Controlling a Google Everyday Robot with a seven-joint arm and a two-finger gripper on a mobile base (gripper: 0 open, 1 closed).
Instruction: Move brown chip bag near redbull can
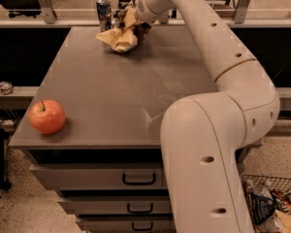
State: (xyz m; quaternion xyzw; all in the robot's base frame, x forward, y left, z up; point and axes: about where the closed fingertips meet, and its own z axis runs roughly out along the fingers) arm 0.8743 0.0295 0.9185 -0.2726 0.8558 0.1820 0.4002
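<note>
- The end effector is at the far edge of the table and pinches the bag.
- The bag is just beside the can.

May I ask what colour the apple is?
Apple: red-orange, camera view; gripper at the brown chip bag.

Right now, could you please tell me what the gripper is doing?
Gripper: closed on the brown chip bag, at the far edge of the table.
</note>
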